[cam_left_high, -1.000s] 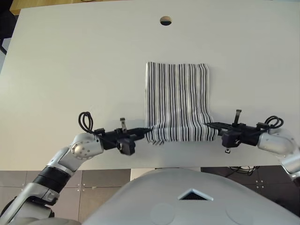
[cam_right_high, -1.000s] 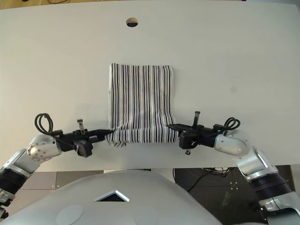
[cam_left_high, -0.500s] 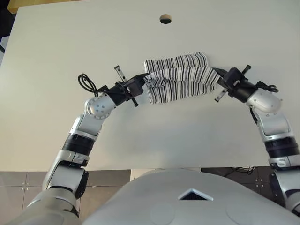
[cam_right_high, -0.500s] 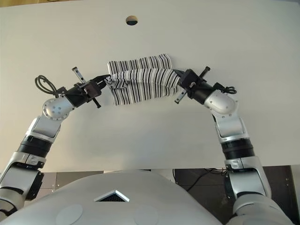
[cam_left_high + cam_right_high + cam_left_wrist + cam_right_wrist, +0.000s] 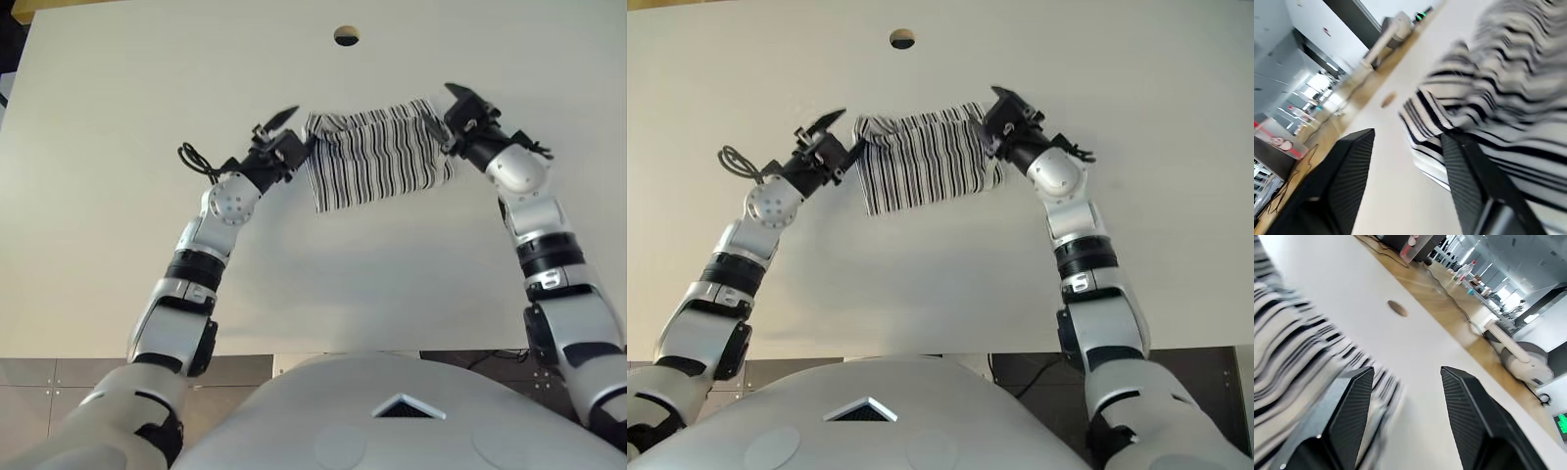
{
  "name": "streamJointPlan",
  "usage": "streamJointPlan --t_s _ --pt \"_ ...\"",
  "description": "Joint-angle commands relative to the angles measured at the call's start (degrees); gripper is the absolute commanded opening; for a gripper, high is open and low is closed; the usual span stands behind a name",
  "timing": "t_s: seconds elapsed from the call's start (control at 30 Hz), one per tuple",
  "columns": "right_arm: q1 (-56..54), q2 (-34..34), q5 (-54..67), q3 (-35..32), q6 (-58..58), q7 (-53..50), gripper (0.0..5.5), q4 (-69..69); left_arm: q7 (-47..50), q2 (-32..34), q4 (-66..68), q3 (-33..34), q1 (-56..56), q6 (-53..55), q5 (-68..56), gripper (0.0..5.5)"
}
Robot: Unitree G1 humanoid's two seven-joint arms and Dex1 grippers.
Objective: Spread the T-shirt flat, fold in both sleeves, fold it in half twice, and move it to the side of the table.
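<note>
Holds nothing in left gripper (image 5: 297, 133), fingers spread wide just beside the far left corner of the striped T-shirt (image 5: 377, 162). Holds nothing in right gripper (image 5: 446, 113) either, fingers equally wide apart at the far right corner. Lies folded on the white tabletop (image 5: 147, 98) between both, slightly askew, a round hole (image 5: 346, 37) beyond.

Left hand (image 5: 291, 132), right hand (image 5: 449, 113) splayed.
</note>
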Motion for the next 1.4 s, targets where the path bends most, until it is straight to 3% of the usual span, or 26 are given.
streamJointPlan --t_s 0.03,0.13,0.27,0.37,0.5,0.67,0.87,0.97,1.03,1.23,1.33,1.4 --pt "-7.91 3.16 -1.92 -0.89 -1.16 -5.89 2.51 10.92 5.59 -0.86 10.65 2.63 -5.6 0.96 0.33 3.1" --pt "-4.86 3.19 0.56 -1.73 -6.59 -3.54 2.51 6.22 9.92 0.28 15.35 4.3 -5.63 1.21 0.46 3.66" --pt "4.46 5.11 4.29 3.88 -9.66 8.67 2.51 -7.46 13.79 0.27 15.67 7.94 -4.48 0.95 -1.92 4.23" --pt "2.37 9.06 3.91 5.01 -4.5 11.31 2.51 -0.46 16.66 -2.58 16.0 12.04 -6.7 1.73 -5.76 4.78" --pt "-5.06 13.54 5.3 0.82 3.54 8.34 2.51 16.65 20.3 -8.12 16.1 14.58 -8.69 1.38 -8.51 5.45" --pt "-9.98 12.16 12.92 -11.78 14.0 -1.74 2.51 30.71 20.13 -15.54 17.11 15.32 -10.74 -1.74 -11.21 5.48" --pt "-7.7 -1.94 27.58 -34.73 9.35 -22.31 2.51 32.91 27.37 -15.59 23.76 16.2 -10.99 -6.32 -8.88 5.48" --pt "-6.08 -6.51 31.96 -42.29 7.84 -29.6 2.51 33.33 30.75 -15.53 23.89 15.4 -10.19 -10.24 -6.73 5.48" --pt "-5.46 -5.86 33.42 -44.83 7.26 -31.08 2.51 33.12 32.07 -16.0 23.83 14.38 -9.8 -12.55 -5.18 5.48" --pt "-4.98 -3.24 29.04 -43.18 -3.07 -35.51 2.51 30.26 33.02 -16.84 22.75 13.61 -8.98 -18.52 -3.85 5.48" --pt "-3.38 -1.66 17.19 -35.06 -20.52 -39.25 2.51 21.39 33.71 -17.25 19.83 13.2 -7.58 -22.58 -3.09 5.48" --pt "1.09 2.81 8.8 -28.81 -28.82 -39.42 2.51 7.53 34.98 -18.83 13.93 11.72 -5.04 -25.12 -0.8 5.48"
